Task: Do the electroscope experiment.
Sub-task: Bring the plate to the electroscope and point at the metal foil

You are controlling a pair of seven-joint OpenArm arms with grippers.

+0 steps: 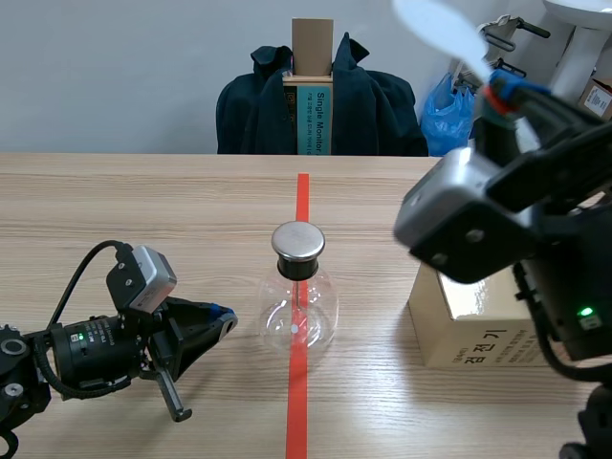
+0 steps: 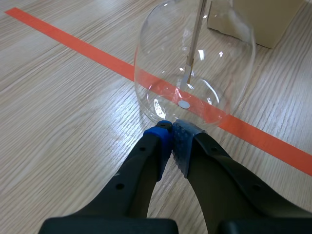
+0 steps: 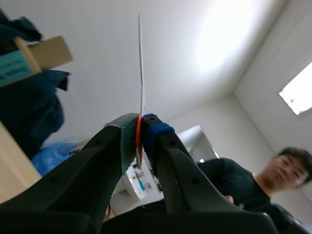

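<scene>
The scene view alone gives the whole layout. The flask (image 1: 298,311) stands upright on the tabletop (image 1: 143,201), on the red tape line (image 1: 299,392), with a metal cap (image 1: 298,242) on its neck. The left pincer (image 1: 222,317) lies low beside it, and the right pincer (image 1: 495,86) is raised high above a box (image 1: 478,335).

The left wrist view adds what the scene cannot settle. The left pincer (image 2: 170,127) is closed on nothing, its pads meeting, and its tips sit right at the foot of the flask (image 2: 195,63); whether they touch the glass cannot be told. A thin rod (image 2: 194,44) hangs down the middle of the flask along its vertical axis. The cap is cut off in this view, and only a corner of the box (image 2: 263,19) shows behind the flask.

The right wrist view shows the right pincer (image 3: 140,122) clamped on a thin white sheet (image 3: 141,68). The sheet is seen edge-on, its long axis pointing up and away from the fingers toward the ceiling. A red-orange edge shows at the grip. In the scene view the same sheet (image 1: 438,27) appears broad, pale and blurred, slanting toward the flask's side of the room, well above the flask. A person (image 3: 243,190) shows only in this wrist view, and only an edge of the tabletop is in sight there.
</scene>
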